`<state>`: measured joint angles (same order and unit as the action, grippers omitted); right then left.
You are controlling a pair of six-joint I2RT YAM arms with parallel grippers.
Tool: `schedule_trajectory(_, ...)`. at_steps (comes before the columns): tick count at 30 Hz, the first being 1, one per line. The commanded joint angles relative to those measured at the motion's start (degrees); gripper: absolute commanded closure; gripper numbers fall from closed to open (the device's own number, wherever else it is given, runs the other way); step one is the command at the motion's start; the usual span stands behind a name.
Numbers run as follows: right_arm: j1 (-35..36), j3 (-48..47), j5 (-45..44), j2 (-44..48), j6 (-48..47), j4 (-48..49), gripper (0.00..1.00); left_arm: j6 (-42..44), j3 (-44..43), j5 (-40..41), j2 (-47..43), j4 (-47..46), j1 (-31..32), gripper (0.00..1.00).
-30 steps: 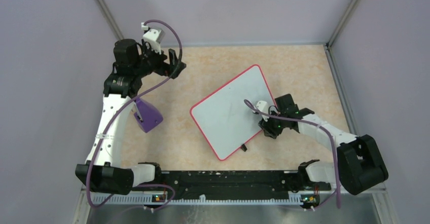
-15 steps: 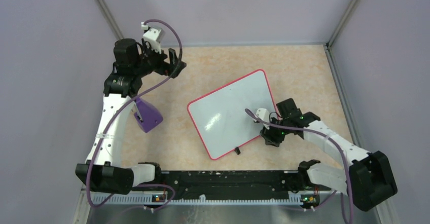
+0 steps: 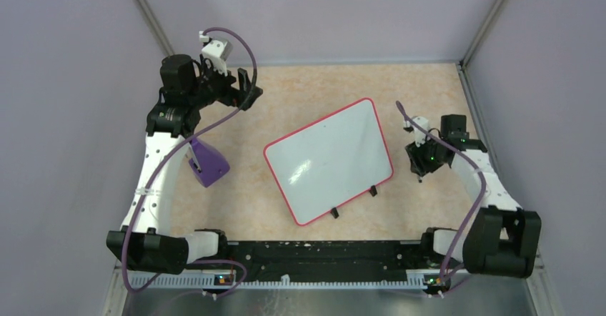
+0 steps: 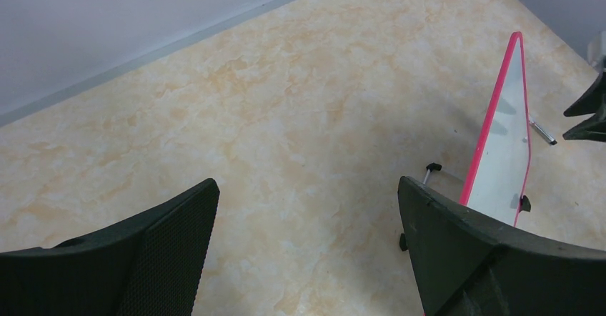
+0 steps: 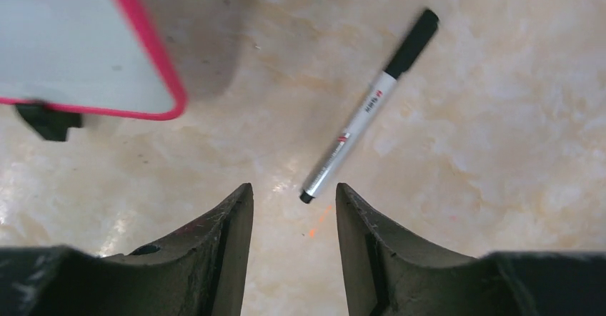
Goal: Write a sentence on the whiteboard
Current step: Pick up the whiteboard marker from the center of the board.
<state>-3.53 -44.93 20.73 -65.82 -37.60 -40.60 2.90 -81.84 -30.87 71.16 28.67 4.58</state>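
Right gripper (image 3: 421, 162), on the whiteboard's (image 3: 329, 160) near edge a second ago, is now hovering clear of its right side.
Its fingers (image 5: 229, 237) are standing apart, pinching nothing. A marker (image 5: 368, 109) is lying on the table (image 5: 500, 151) just ahead of their tips, and the whiteboard's corner is showing ahead and left of them. The left gripper (image 4: 307, 187) is hanging with fingers spread wide, the whiteboard lying well ahead to their right.
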Motion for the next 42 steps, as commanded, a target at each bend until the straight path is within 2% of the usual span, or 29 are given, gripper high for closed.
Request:
schedule_trajectory(1, -3.13, -3.46, -8.88, -8.99, 7.29, 5.45, 0.56, -0.73, -0.55, -0.22, -0.67, -2.38, 0.08, 0.01)
schedule_trajectory(13, -2.17, 0.71, -13.65, -17.39, 11.86, 16.67, 0.65, -1.01, -0.26, 0.57, -0.33, -2.71, 0.08, 0.01)
schedule_trajectory(21, -0.95, 1.99, -14.71, -20.82, 11.95, 18.28, 0.70, -1.14, 0.65, 0.17, -0.55, -2.87, 0.08, 0.01)
schedule_trajectory(26, -1.27, -0.66, -13.33, -19.97, 11.29, 15.13, 1.00, -1.31, 0.71, -1.18, 0.11, -2.71, 0.08, 0.01)
schedule_trajectory(31, -1.92, -9.70, -8.98, -14.11, 9.47, 10.10, 1.00, 0.54, -3.07, -3.77, 1.58, -0.06, 0.08, 0.01)
schedule_trajectory(36, -1.85, -23.24, -1.04, -10.17, 6.64, 0.52, 1.00, 3.50, -8.99, -6.30, 3.04, 4.67, 0.08, 0.01)
schedule_trajectory(42, 1.47, -39.93, 10.98, -8.84, 4.10, -13.69, 1.00, 6.15, -13.55, -17.94, 3.90, 7.05, 0.08, 0.01)
